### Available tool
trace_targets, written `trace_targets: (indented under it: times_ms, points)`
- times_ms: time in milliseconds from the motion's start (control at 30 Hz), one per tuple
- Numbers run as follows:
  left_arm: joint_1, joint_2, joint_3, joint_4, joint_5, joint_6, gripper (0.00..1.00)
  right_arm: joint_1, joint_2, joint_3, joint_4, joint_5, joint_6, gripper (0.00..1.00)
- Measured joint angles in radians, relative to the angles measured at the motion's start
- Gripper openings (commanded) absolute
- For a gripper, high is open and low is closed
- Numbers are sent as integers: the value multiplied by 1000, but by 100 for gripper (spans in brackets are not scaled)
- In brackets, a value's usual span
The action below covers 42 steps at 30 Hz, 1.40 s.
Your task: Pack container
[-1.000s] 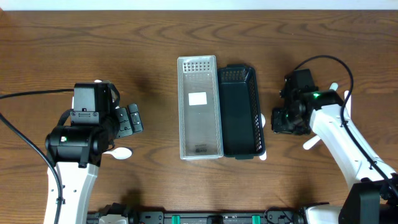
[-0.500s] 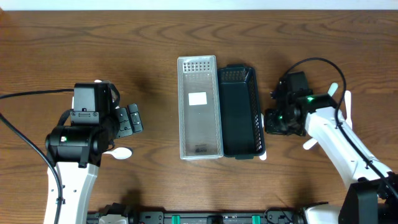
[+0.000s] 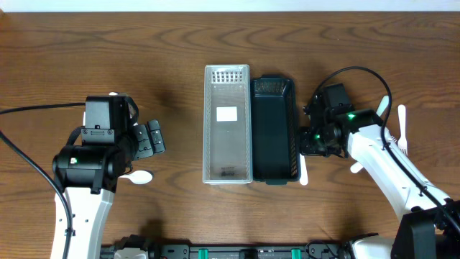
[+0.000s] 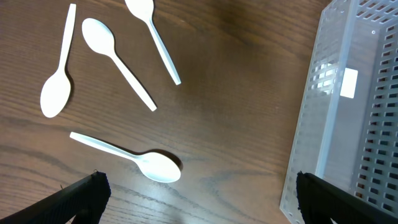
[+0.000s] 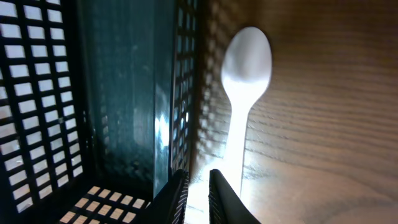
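A clear slotted basket (image 3: 208, 122) and a dark basket (image 3: 273, 129) stand side by side mid-table. My right gripper (image 3: 307, 138) is down against the dark basket's right wall (image 5: 186, 93). Its fingers (image 5: 198, 186) are nearly together with only a narrow gap, over the handle of a white spoon (image 5: 245, 62) lying beside the basket; it also shows in the overhead view (image 3: 302, 171). My left gripper (image 4: 199, 202) is open and empty above the table left of the clear basket (image 4: 323, 124). Several white spoons (image 4: 115, 53) lie below it, one nearest (image 4: 146, 163).
White plastic cutlery (image 3: 401, 122) lies on the table right of my right arm, and another white piece (image 3: 357, 167) sticks out beside it. One white spoon (image 3: 140, 176) shows by my left arm. The table's front edge carries a dark rail (image 3: 244, 252).
My right gripper has moved left to the dark basket's right wall. Both baskets have slid a little to the left. The left arm has not moved.
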Motion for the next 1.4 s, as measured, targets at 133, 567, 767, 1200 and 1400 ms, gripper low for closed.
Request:
trace_targets:
  times_ms: [133, 567, 767, 1200, 1400]
  points:
    - [0, 0, 0, 0, 0, 0, 98, 0, 0, 0, 18, -22, 0, 15]
    - [0, 0, 0, 0, 0, 0, 98, 0, 0, 0, 48, -27, 0, 17]
    - [0, 0, 0, 0, 0, 0, 98, 0, 0, 0, 49, 34, 23, 33]
    - [0, 0, 0, 0, 0, 0, 98, 0, 11, 0, 50, 145, 52, 56]
    - [0, 0, 0, 0, 0, 0, 98, 0, 55, 0, 66, 179, 52, 57]
